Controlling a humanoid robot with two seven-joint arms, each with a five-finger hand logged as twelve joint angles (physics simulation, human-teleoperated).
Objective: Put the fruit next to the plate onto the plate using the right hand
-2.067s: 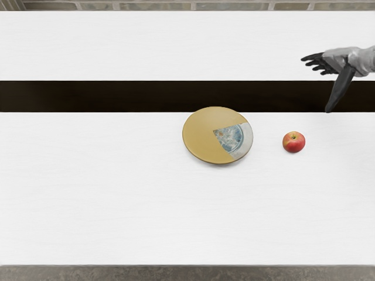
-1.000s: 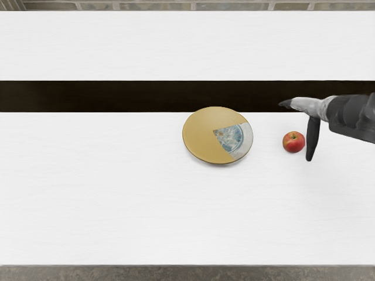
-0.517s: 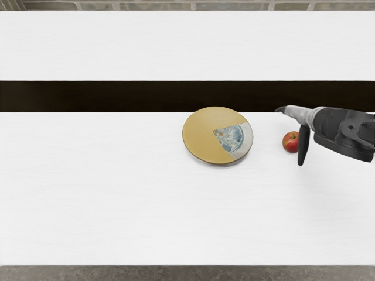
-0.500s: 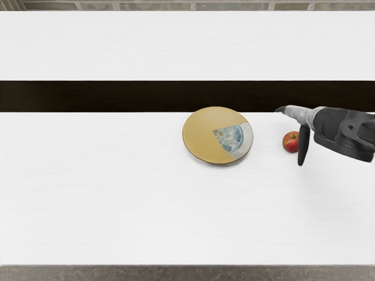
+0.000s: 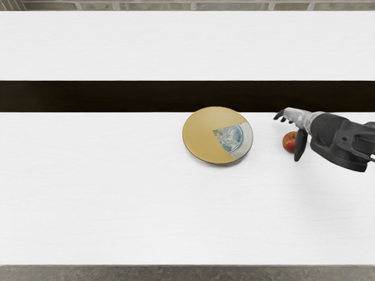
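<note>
- Head view, slanting down on a white table [image 5: 117,193] that fills most of the picture, plain and matt.
- Beyond its far edge, a dark gap [image 5: 117,96] from left to right, then a second white surface [image 5: 176,47].
- Along the very top, a thin strip of stonework [image 5: 176,5]; along the bottom, a grey-brown band of floor [image 5: 176,273].
- Close to the table's far edge, right of the middle: a round mustard plate [image 5: 196,137] with a blue-grey wedge on its right side.
- Right of the plate, apart from its rim, toward the table's right edge: a red apple [image 5: 287,142] resting on the table top, not on the plate.
- Entering from the right edge, a dark forearm [image 5: 343,140] ending in the right hand [image 5: 302,121], just above and behind the apple.
- Hand released: fingertips [image 5: 280,116] slightly curled past the apple's far side, thumb [image 5: 299,149] pointing down across its right flank, nothing grasped.
- Contact between thumb and apple impossible to tell.
</note>
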